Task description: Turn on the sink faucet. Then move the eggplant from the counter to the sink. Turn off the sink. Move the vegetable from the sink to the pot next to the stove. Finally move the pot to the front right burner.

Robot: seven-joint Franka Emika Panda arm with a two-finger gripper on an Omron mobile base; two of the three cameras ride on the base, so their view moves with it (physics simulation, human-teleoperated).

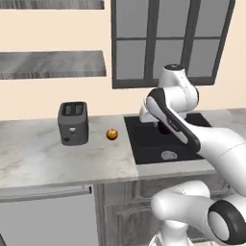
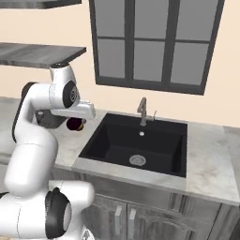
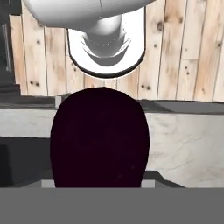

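We saw the end effector [image 2: 75,123] clamped on the eggplant [image 2: 74,124], which hung in the air over the desk [image 2: 206,168] just beside the left rim of the sink [image 2: 108,140]. In the hand view the eggplant [image 3: 99,138] sat dark and close. The faucet [image 2: 143,111] stood behind the basin. An orange fruit [image 1: 112,134] lay near a toaster [image 1: 73,123].

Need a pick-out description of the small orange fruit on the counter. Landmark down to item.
Start at the black sink under the window; the marbled counter runs to its left. Between the sink's edge and the dark grey toaster sits the orange fruit. It is the round, bright one, unlike the boxy toaster.
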